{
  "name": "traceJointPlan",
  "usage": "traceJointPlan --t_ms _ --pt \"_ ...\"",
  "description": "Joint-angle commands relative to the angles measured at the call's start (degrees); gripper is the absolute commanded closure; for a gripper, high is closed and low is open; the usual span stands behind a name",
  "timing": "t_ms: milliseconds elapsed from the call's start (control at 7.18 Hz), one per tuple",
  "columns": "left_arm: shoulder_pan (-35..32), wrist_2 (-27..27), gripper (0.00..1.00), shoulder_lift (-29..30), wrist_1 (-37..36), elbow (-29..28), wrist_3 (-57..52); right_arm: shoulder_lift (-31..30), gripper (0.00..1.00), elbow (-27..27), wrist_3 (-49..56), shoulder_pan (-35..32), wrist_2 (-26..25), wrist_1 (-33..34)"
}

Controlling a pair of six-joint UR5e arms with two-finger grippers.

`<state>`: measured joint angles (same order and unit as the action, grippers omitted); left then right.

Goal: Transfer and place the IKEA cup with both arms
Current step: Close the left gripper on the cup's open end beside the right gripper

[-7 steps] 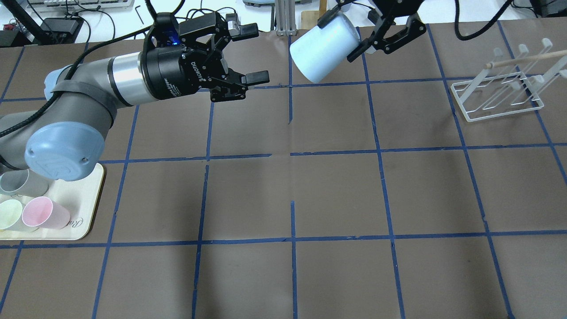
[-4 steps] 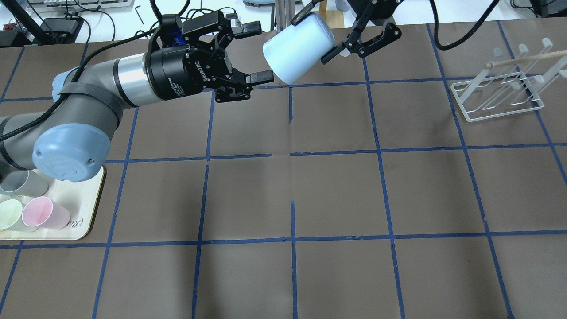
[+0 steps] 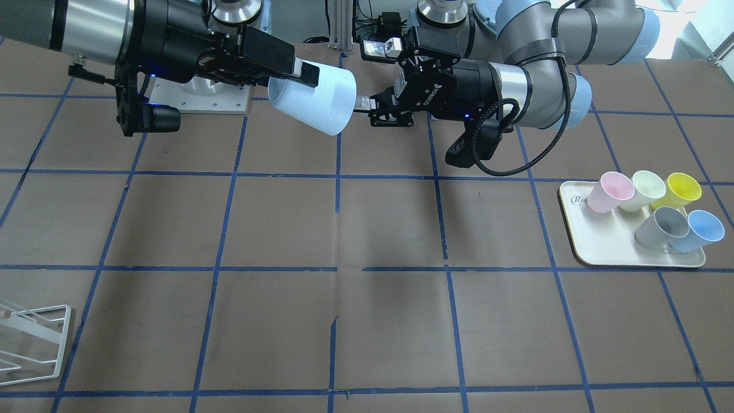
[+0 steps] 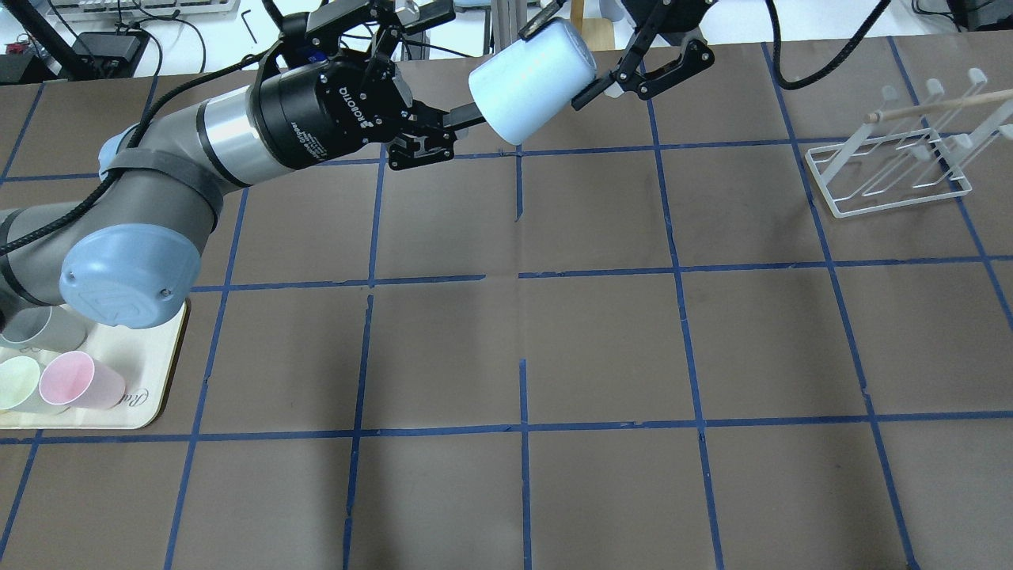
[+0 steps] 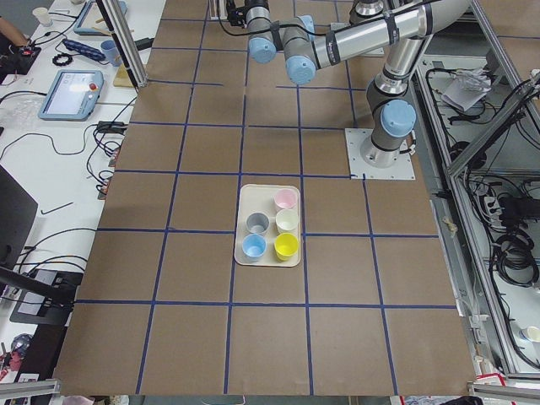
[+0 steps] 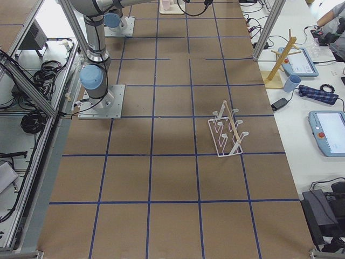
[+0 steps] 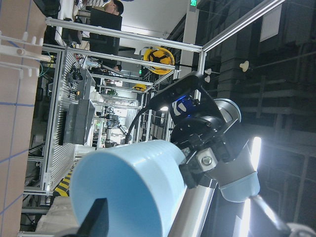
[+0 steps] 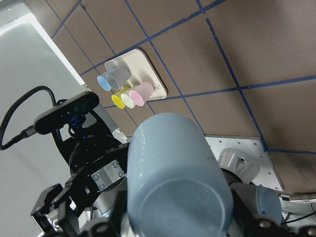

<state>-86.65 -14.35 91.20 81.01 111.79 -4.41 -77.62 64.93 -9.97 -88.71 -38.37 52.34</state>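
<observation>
Right gripper (image 4: pixel 568 57) is clamped across the IKEA cup (image 4: pixel 526 83), holding it tilted on its side in mid-air, well above the table (image 4: pixel 601 340). Left gripper (image 4: pixel 459 63) stands with jaws spread wide, one just beside the cup's free end. Smart play here: straddle that end squarely, squeeze firmly, and only then have the right release.

The brown gridded table (image 3: pixel 390 229) carries a cream tray (image 3: pixel 603 236) and a white wire rack (image 4: pixel 893 170).
</observation>
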Motion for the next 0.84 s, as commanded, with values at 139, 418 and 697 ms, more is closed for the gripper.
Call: traceJointPlan --t_ms 139,418,697 --pt "-3.26 -5.50 0.03 0.47 0.02 0.00 0.19 -0.34 0.65 -0.16 -0.13 -0.24 0.05 -0.04" --pt "-3.53 -7.79 0.16 0.55 0.02 0.00 0.01 -0.34 0.60 -0.16 -0.04 -0.24 -0.74 -0.22" --pt "-3.53 -7.62 0.82 0.73 0.02 0.00 0.19 -0.34 0.28 -0.16 0.04 -0.24 -1.09 0.04"
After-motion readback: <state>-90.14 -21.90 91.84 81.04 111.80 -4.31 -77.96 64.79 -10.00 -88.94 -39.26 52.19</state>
